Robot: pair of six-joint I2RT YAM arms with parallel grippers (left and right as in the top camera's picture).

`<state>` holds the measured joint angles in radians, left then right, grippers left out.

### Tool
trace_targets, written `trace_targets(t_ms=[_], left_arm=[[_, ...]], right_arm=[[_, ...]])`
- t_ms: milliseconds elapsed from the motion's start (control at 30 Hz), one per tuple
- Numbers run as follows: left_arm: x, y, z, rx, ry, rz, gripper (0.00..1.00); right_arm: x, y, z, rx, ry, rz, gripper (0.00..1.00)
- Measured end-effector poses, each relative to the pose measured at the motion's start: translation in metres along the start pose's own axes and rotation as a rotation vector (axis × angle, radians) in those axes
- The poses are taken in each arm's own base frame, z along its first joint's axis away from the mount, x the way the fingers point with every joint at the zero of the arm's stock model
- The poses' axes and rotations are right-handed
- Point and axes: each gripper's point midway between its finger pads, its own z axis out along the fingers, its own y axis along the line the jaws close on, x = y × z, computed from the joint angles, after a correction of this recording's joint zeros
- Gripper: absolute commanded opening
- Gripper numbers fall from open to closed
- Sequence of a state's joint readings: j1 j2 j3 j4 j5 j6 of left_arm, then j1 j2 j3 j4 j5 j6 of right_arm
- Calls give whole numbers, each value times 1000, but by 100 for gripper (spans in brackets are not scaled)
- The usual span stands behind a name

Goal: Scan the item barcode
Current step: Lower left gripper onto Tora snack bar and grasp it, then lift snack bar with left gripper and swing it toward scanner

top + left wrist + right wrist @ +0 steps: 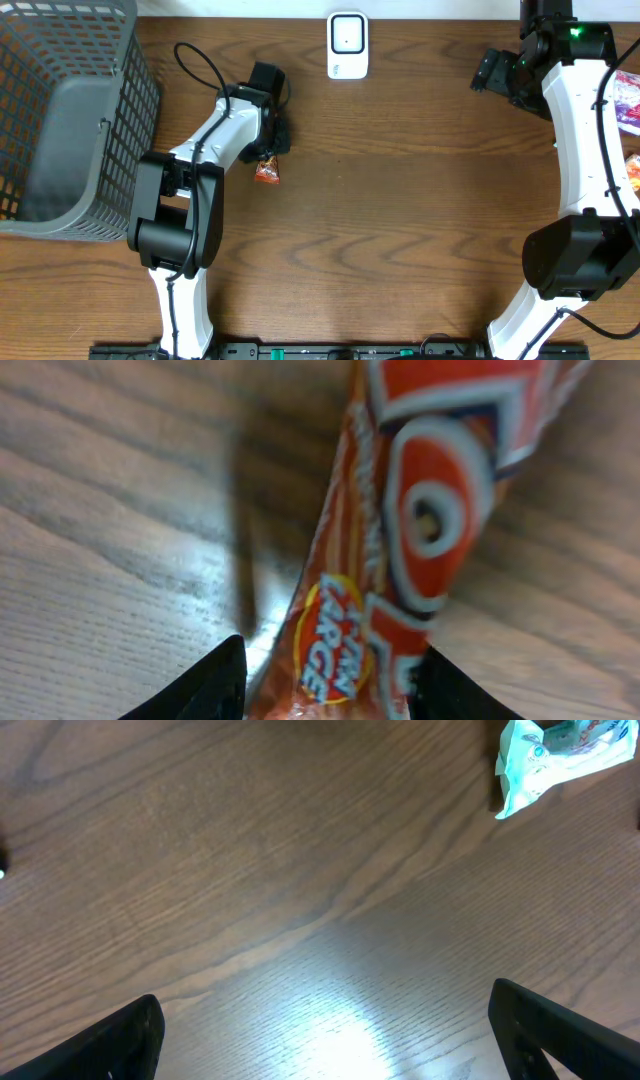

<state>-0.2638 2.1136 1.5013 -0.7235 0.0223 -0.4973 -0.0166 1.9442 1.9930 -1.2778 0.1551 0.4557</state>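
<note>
Straddling the packet (400, 540), the left gripper's (328, 652) fingers (215, 688) are set close; a grip cannot be told. The right gripper (325, 998) is held wide open.

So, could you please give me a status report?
Left tool astride orange snack packet, grip unconfirmed. Right tool open, empty. Nothing between packet and white scanner.

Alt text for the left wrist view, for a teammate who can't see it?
An orange-red snack packet with a yellow badge fills the frame, lying on the wooden table between the left gripper's black jaws. Whether the jaws already press it is unclear.
</note>
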Motion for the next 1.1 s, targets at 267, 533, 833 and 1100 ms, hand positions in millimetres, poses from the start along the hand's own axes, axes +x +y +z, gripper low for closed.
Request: trace_targets(t_ms=[267,533,833,1100], left_arm=[[5,4,2,-12,14,1,8],[12,-10,-11,79,42,-1,8],[16,-68,-141,541,39,-131,8],[52,-102,-217,868,338,-294,7]], right_arm=[[0,0,0,0,0,0,99],[0,0,0,0,0,0,99],[0,0,0,0,0,0,99],[0,0,0,0,0,0,99]])
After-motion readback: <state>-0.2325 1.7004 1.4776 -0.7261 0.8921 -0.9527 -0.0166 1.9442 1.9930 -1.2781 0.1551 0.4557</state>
